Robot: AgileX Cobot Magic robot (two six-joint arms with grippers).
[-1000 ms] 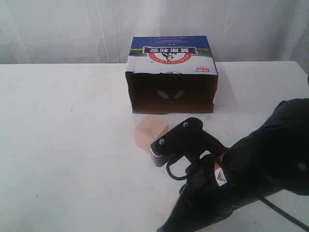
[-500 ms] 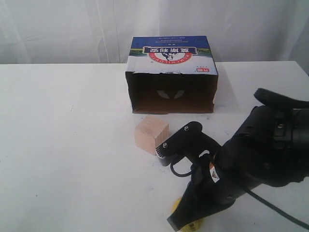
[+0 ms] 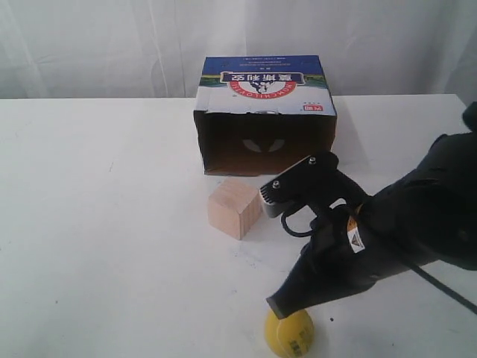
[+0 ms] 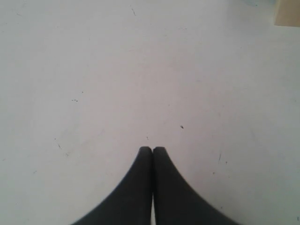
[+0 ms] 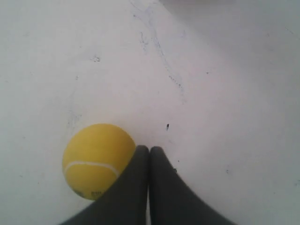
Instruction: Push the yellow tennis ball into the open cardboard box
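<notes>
The yellow tennis ball [image 3: 289, 333] lies near the table's front edge, well in front of the open cardboard box [image 3: 264, 113], whose dark opening faces the front. My right gripper [image 3: 279, 307] is shut and empty. Its tips rest just above and behind the ball in the exterior view. In the right wrist view the yellow tennis ball [image 5: 96, 159] sits against the side of one finger of the right gripper [image 5: 149, 148]. My left gripper [image 4: 152, 149] is shut over bare table and does not show in the exterior view.
A pale wooden cube [image 3: 235, 207] stands between the ball and the box opening, slightly to the left; its corner [image 4: 287, 13] shows in the left wrist view. The right arm's black body [image 3: 402, 231] covers the table's right front. White curtain hangs behind.
The right arm has swung right and back. The ball, mostly hidden a second ago, now shows almost fully below the gripper tips.
</notes>
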